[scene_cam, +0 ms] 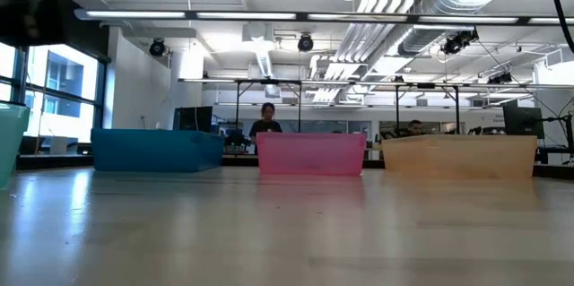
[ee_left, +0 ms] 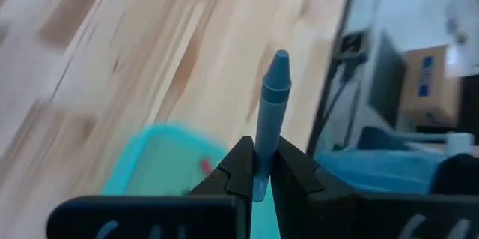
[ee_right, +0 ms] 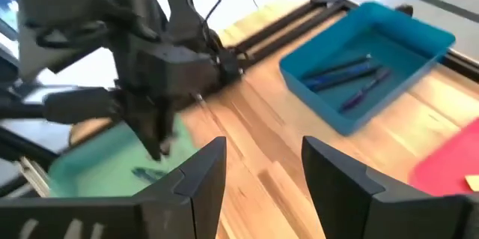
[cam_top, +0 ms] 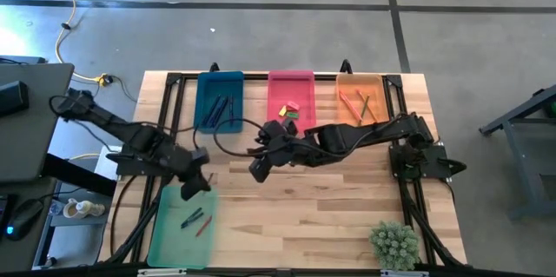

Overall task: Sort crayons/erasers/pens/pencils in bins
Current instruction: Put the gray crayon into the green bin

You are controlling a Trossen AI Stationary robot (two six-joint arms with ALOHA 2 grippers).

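My left gripper (ee_left: 257,149) is shut on a bluish crayon (ee_left: 271,108). It hangs over the far end of the light green bin (cam_top: 169,234), where three crayons (cam_top: 195,220) lie. My right gripper (ee_right: 258,168) stands open and empty above the middle of the table (cam_top: 261,169), its fingers touching nothing. Along the far edge stand three bins. The blue bin (cam_top: 220,99) holds pens (ee_right: 348,74). The pink bin (cam_top: 291,93) holds erasers (cam_top: 291,108). The orange bin (cam_top: 360,96) holds pencils (cam_top: 358,103). My left gripper pinches the crayon's blunt end (ee_left: 262,165) between its two fingers. The rest of the stick and its pointed tip (ee_left: 280,61) reach out past the fingertips, in line with the fingers. The crayon is lifted clear, above the green bin's far end.
A small green plant (cam_top: 395,244) stands at the table's near right corner. Black frame rails run along the left and right sides (cam_top: 408,190). Bare wood lies between the far bins and the near edge. People show in the room far behind the bins.
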